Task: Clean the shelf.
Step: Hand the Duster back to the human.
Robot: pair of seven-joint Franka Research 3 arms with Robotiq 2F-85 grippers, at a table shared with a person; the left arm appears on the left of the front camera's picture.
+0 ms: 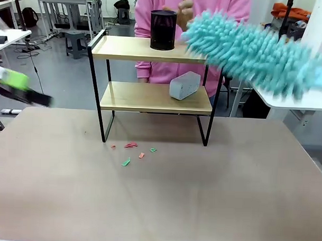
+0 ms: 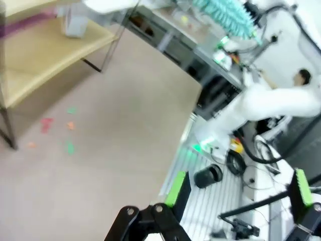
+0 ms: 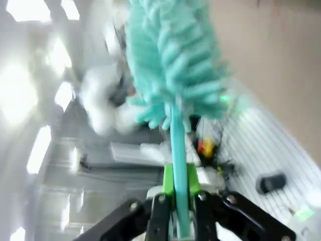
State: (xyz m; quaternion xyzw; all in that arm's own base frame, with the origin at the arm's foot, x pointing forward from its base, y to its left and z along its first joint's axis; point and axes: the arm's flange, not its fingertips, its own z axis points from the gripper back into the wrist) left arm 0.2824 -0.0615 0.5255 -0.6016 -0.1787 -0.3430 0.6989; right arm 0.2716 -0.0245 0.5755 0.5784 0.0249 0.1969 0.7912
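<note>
Shelf (image 1: 135, 96) stands mid-tabletop (image 1: 158, 205), toward the far side. Top board: black cylindrical container (image 1: 163, 29), upright; contents not visible. Lower board: grey block (image 1: 184, 85), right of centre. Coloured scraps (image 1: 131, 146) lie just before the shelf. Right fingers (image 3: 168, 182) clamped on the teal duster (image 1: 248, 49) handle, its head at the top board's right end. Left fingers (image 2: 176, 190) apart, empty.

The table (image 1: 158, 205) bears coloured scraps (image 1: 131, 145) and the shelf (image 1: 130, 96), holding black cup (image 1: 163, 29) and grey block (image 1: 184, 85).
</note>
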